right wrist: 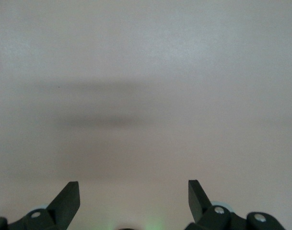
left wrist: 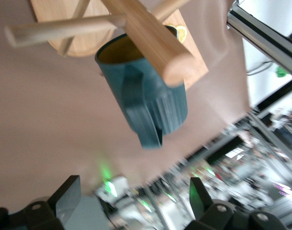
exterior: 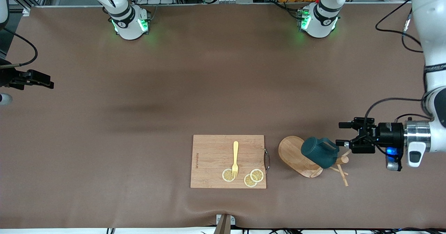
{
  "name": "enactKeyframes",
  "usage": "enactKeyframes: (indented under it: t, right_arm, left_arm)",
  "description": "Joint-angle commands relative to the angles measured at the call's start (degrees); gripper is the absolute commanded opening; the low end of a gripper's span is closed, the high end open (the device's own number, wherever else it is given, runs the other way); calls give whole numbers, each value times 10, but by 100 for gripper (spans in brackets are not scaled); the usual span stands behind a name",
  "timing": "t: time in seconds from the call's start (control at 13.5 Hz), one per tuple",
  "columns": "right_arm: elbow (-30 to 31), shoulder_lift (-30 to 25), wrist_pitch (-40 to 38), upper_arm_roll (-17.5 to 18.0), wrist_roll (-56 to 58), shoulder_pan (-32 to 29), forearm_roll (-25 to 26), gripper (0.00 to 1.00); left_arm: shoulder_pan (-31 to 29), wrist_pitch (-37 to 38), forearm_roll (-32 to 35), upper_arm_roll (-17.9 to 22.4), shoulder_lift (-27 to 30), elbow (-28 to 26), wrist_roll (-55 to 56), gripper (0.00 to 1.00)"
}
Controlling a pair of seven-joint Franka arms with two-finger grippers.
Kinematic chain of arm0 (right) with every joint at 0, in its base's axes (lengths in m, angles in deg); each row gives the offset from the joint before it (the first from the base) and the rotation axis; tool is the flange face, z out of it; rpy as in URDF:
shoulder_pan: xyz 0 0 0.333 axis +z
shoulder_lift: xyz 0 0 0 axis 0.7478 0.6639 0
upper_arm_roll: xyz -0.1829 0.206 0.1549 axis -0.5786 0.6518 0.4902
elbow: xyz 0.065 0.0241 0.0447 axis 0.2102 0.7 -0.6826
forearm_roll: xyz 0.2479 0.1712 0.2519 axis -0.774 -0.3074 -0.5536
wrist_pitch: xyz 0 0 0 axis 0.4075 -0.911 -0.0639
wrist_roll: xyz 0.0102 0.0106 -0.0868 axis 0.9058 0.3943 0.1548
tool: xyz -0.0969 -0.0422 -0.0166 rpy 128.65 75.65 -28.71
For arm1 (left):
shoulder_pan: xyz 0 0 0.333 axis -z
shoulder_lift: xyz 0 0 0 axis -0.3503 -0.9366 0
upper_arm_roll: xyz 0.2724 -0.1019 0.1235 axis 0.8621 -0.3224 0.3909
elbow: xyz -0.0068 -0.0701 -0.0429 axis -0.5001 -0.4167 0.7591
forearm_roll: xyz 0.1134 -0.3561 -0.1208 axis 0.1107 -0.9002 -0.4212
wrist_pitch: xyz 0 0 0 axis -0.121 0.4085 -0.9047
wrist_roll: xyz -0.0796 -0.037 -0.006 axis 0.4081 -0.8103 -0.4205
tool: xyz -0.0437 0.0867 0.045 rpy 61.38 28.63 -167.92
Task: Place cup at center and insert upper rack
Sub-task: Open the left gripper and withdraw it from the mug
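The upper rack stands upright toward the left arm's end of the table, with its oval base (exterior: 292, 154) flat on the table and its post (exterior: 344, 160) pointing up. The dark teal cup (exterior: 318, 153) rests tilted against the post, handle toward my left gripper (exterior: 341, 134). That gripper is open, higher than the cup's handle and clear of it. In the left wrist view the cup (left wrist: 150, 105) lies beside the post (left wrist: 150, 43), apart from the open left gripper (left wrist: 134, 187). My right gripper (exterior: 45, 80) waits open over bare table (right wrist: 134, 189).
A rectangular cutting board (exterior: 209, 157) lies beside the rack's base, toward the right arm's end, near the front edge. On it are a yellow fork (exterior: 235, 157) and three lemon slices (exterior: 251, 178). Thin pegs (exterior: 343, 176) stick out from the rack toward the front camera.
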Motion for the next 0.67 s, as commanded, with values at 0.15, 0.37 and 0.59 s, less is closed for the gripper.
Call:
enactKeyframes:
  t: [0.15, 0.37, 0.59]
  right_arm:
    - [-15, -1, -3, 9, -6, -2, 2, 100]
    - [-16, 0, -2, 8, -7, 8, 4, 100]
    - [-20, 0, -2, 8, -7, 11, 4, 100]
  left_arm:
    - [31, -32, 171, -2, 125, -61, -46, 100]
    - [40, -33, 359, -53, 202, -96, -51, 100]
    - [38, -33, 454, -83, 276, -161, -87, 100]
